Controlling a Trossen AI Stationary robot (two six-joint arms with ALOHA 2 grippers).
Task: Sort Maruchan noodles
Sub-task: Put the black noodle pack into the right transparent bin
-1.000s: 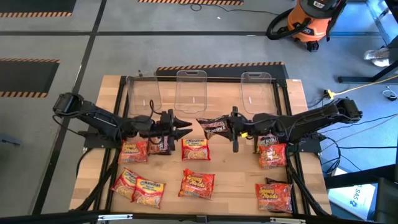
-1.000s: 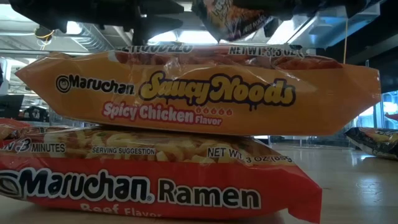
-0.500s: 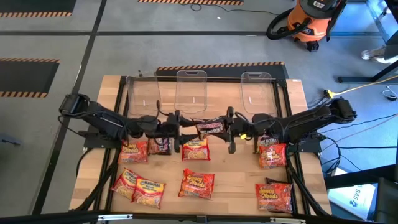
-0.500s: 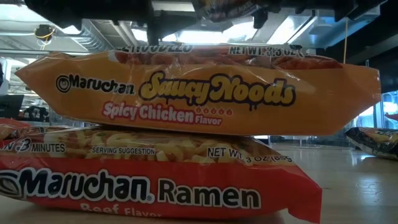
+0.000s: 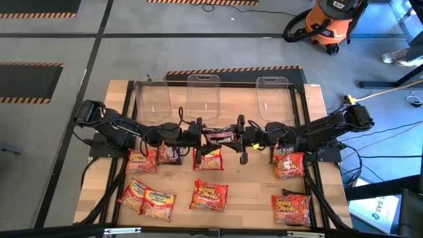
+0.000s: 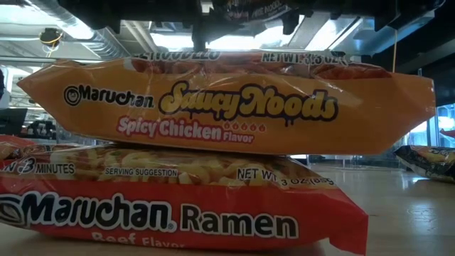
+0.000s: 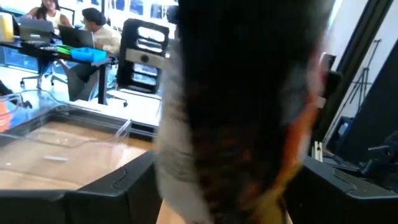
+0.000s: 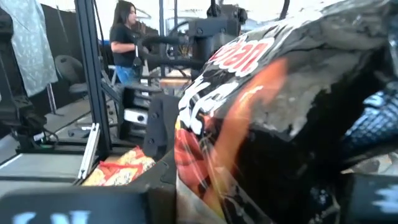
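- Right gripper (image 5: 239,138) gripped a dark brown crinkled plastic noodle packet (image 5: 220,136), aloft just before the middle clear plastic bin (image 5: 202,96).
- Left gripper (image 5: 198,134) gaped wide around the packet's opposite end.
- Step judged: handover; next, the left gripper must clamp before the right gripper lets go.

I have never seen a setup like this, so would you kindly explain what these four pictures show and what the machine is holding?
It is a robot with two dark arms working at a wooden table. One picture looks straight down from above, one looks level across the tabletop, and two come from cameras on the wrists. Three clear bins stand along the far edge, and red and orange noodle packets lie scattered on the wood. In the middle, the right gripper is shut on a dark noodle packet, held above the table. The left gripper is open and has that packet's other end between its fingers, as if for a handover. In the tabletop picture, a Saucy Noods packet rests on a Ramen packet.
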